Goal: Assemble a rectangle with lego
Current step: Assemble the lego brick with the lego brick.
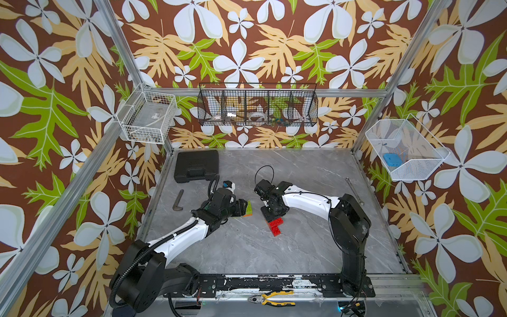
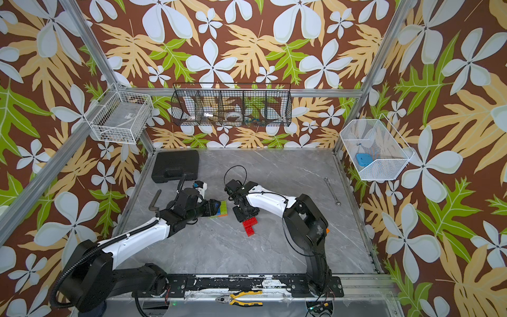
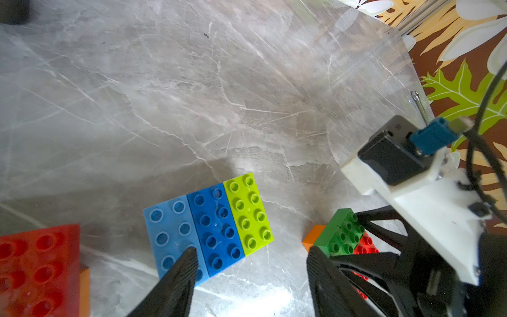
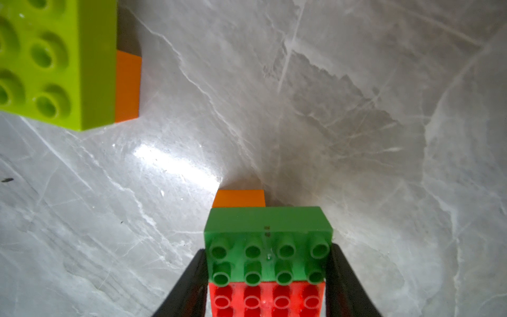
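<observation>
1. Lime, blue and light-blue bricks sit pressed side by side as one flat panel (image 3: 208, 227) on the grey marble table (image 1: 301, 170). In both top views it lies just left of the frame's centre.
2. Over it the left gripper (image 3: 251, 250) hangs with its jaws spread. One fingertip (image 3: 189, 258) hovers over the light-blue end and the other stands clear of the lime edge, so nothing is grasped.
3. Slightly right of the panel and lower in both top views, the right gripper (image 4: 267, 248) clamps the two ends of a dark green brick (image 4: 263, 225). That brick butts against the red bricks (image 1: 275, 227) and sits over an orange brick (image 4: 238, 198).
4. My judgement is that the task is about halfway. Three sub-assemblies exist with bare table between them, and the red cluster reads as an L from above.
5. What seems left is squaring off the red-green piece and joining it to the panel as one rectangle.
</observation>
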Robot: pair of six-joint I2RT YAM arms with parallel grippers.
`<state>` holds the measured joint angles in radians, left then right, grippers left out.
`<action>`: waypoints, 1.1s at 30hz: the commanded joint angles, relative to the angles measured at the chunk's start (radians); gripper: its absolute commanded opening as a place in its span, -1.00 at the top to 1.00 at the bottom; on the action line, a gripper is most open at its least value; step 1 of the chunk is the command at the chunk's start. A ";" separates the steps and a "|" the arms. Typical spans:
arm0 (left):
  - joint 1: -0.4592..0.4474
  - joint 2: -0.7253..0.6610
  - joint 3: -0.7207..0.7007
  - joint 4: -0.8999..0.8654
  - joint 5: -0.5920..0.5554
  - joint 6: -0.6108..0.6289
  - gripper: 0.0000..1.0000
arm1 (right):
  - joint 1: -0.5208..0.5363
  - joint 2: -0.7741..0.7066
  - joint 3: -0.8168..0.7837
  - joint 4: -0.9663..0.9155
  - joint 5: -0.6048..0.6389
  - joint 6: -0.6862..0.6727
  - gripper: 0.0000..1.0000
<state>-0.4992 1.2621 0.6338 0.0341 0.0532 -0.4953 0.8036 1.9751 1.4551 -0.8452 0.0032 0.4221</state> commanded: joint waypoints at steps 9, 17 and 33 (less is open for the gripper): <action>0.002 -0.012 -0.003 0.013 -0.012 0.003 -0.30 | 0.003 0.040 -0.062 -0.022 -0.004 0.031 0.20; 0.002 -0.013 -0.002 0.010 -0.010 0.003 -0.30 | 0.003 0.031 -0.013 -0.042 0.026 0.033 0.13; 0.002 -0.015 -0.002 0.016 -0.007 0.001 -0.30 | 0.010 0.017 0.067 -0.070 0.039 0.044 -0.55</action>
<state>-0.4992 1.2499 0.6334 0.0341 0.0532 -0.4953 0.8116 1.9934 1.5101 -0.8932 0.0326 0.4583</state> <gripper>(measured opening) 0.649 0.766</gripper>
